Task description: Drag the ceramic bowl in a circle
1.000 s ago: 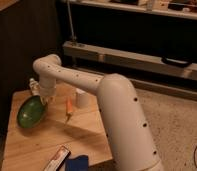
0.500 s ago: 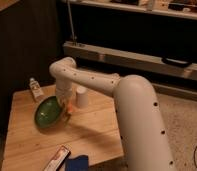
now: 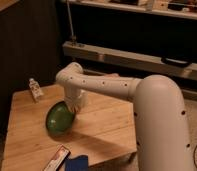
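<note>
The ceramic bowl point(image 3: 59, 119) is glossy green and is held tilted just above the wooden table point(image 3: 104, 127), left of centre, with its opening facing the camera. My gripper point(image 3: 72, 106) comes down from the white arm point(image 3: 107, 85) onto the bowl's upper right rim and is shut on it. The fingers show below the wrist. A white cup shows only partly behind the wrist point(image 3: 82, 96).
A small bottle point(image 3: 36, 90) lies near the table's back left corner. A red and white packet point(image 3: 57, 159) and a blue object point(image 3: 76, 163) lie at the front edge. A dark shelf unit stands behind the table.
My gripper and the green bowl have moved together to the right and slightly toward the table's front. The bottle is still in view behind them.
</note>
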Robot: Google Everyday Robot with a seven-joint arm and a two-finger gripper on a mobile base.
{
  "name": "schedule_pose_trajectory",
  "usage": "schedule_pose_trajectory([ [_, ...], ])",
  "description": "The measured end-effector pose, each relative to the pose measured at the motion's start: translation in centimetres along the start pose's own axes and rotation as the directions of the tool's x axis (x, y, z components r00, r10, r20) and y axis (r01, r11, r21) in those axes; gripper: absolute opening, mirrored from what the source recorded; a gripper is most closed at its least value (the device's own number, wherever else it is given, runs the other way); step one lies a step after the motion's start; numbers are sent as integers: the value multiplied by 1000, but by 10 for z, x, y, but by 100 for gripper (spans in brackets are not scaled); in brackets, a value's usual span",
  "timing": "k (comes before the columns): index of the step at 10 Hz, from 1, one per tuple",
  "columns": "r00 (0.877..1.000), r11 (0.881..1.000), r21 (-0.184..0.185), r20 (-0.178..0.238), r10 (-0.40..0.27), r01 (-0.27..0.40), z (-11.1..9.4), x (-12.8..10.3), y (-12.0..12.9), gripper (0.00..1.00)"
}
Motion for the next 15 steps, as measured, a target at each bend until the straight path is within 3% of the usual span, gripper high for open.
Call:
schedule_pose_trajectory([
  [3, 991, 989, -67, 42, -130, 133, 20, -44, -50, 0],
  [5, 971, 967, -91, 60, -232, 237, 28, -74, -94, 0],
  [7, 947, 943, -94, 60, -316, 320, 27, -86, -141, 0],
  [9, 937, 935, -63, 55, -345, 348, 21, -80, -180, 0],
  [11, 935, 935, -33, 57, -350, 353, 17, -66, -200, 0],
  [13, 944, 946, -5, 52, -325, 326, 11, -31, -203, 0],
  [15, 961, 962, 8, 49, -274, 274, 9, 5, -187, 0],
])
